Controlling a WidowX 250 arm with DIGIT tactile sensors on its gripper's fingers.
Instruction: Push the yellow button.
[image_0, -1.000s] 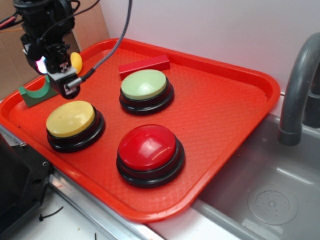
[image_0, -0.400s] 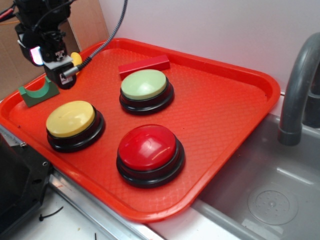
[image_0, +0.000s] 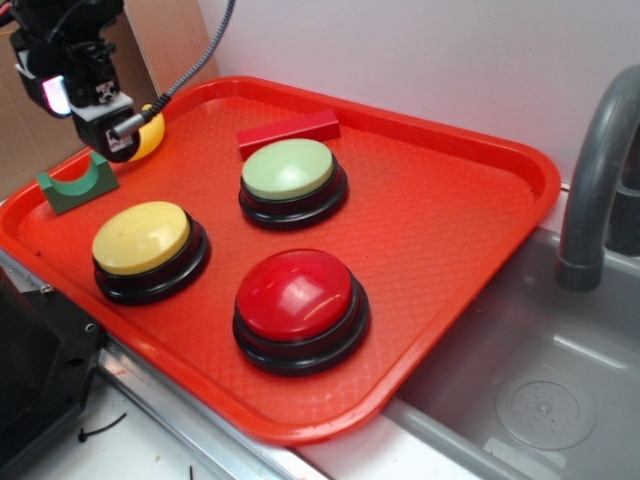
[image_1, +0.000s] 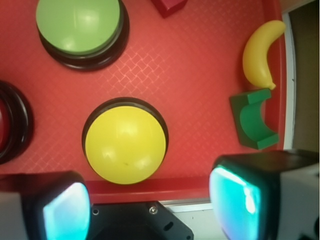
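Observation:
The yellow button (image_0: 141, 237) sits at the front left of the red tray (image_0: 450, 200), a pale yellow dome on a black ring. From the wrist view the yellow button (image_1: 125, 145) lies ahead of and below the fingers, near the tray's rim. My gripper (image_0: 112, 148) hangs high over the tray's near left rim, close beside the button and well clear of it. In the wrist view the gripper (image_1: 155, 210) stands open, its two fingers wide apart with nothing between them.
A green-topped button (image_0: 288, 168) and a red-topped button (image_0: 296, 294) share the tray. A toy banana (image_0: 152, 136), a green arch block (image_0: 75, 187) and a red block (image_0: 288, 130) lie along the back. A sink (image_0: 540, 400) and grey faucet (image_0: 595, 190) are at right.
The gripper has risen. The buttons and blocks have not moved.

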